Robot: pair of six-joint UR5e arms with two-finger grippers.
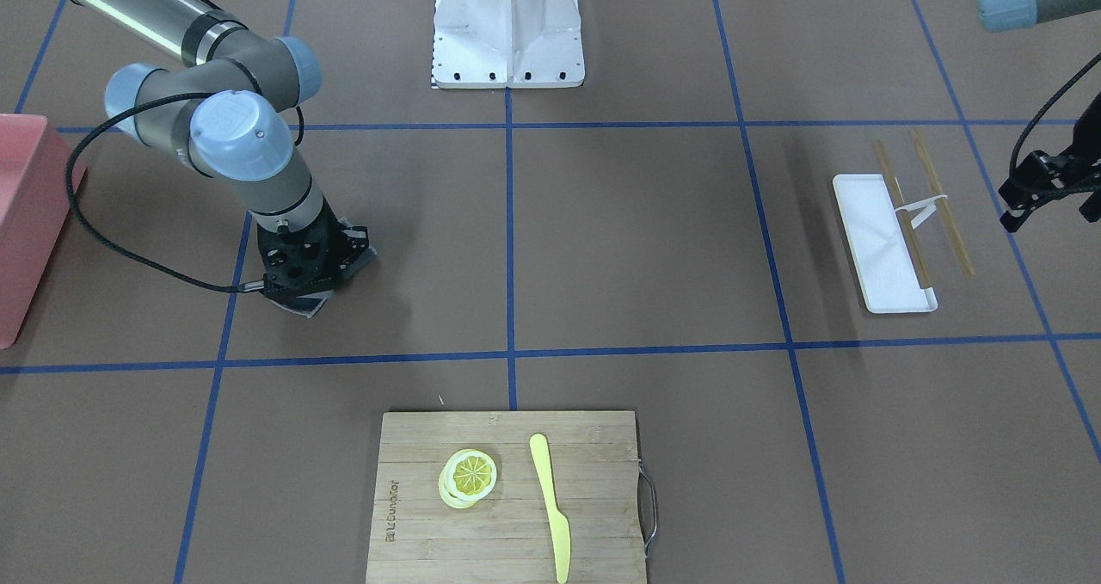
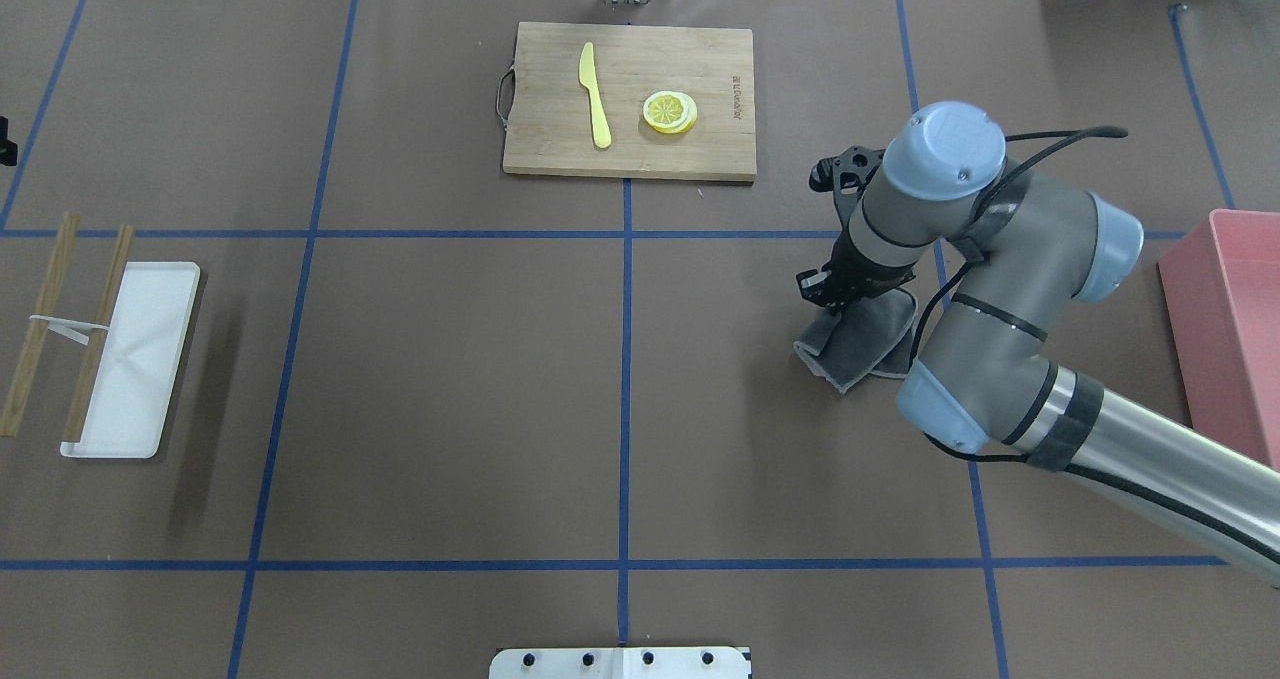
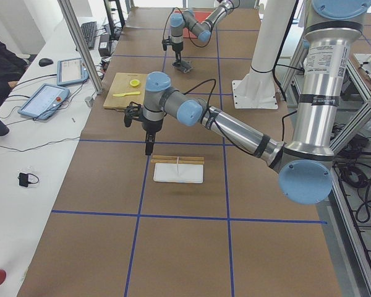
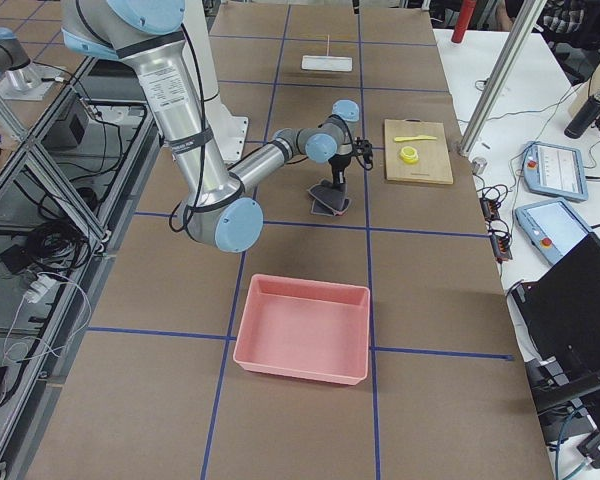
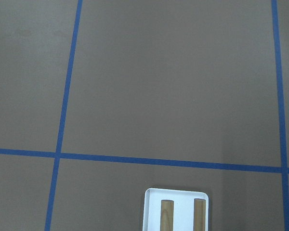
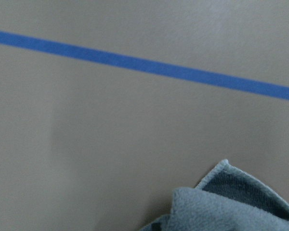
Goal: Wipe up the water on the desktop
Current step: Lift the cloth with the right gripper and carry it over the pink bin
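Note:
The desktop (image 2: 450,389) is a matte brown surface crossed by blue tape lines; I see no clear puddle on it. A crumpled grey cloth (image 2: 868,344) lies on it at the right. My right gripper (image 2: 835,294) points down onto the cloth's far edge and appears shut on it; its fingertips are hidden. The cloth also shows under the gripper in the front view (image 1: 357,253) and in the right wrist view (image 6: 221,207). My left gripper (image 1: 1036,193) hangs above the desktop beyond the white tray, cut off by the frame edge; I cannot tell whether it is open.
A bamboo cutting board (image 2: 700,59) with a yellow knife (image 2: 595,94) and lemon slices (image 2: 670,112) sits at the far middle. A white tray (image 2: 135,359) with two wooden bars is at the left. A pink bin (image 2: 1230,329) stands at the right edge.

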